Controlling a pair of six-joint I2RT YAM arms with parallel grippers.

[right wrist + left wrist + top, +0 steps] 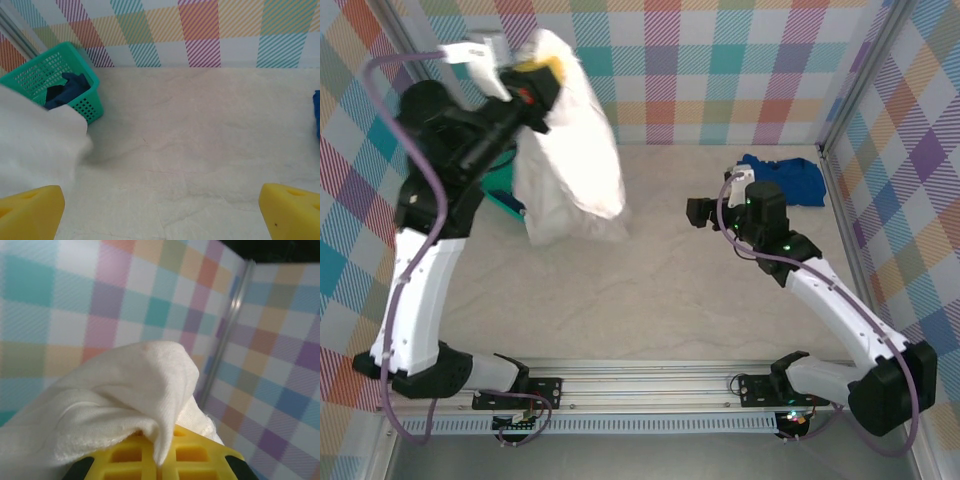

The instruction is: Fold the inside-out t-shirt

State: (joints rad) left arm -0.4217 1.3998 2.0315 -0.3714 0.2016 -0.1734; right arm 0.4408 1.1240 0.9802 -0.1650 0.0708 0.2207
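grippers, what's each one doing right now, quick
Left gripper: closed, holding the white t-shirt.
Right gripper: open, holding nothing.

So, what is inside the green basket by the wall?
A dark navy garment lies inside the green basket. The lifted white t-shirt covers part of the basket, so anything else inside it cannot be seen.

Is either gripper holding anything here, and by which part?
Left gripper pinches a bunched fold of the white t-shirt; which part is unclear. Right gripper open, empty.
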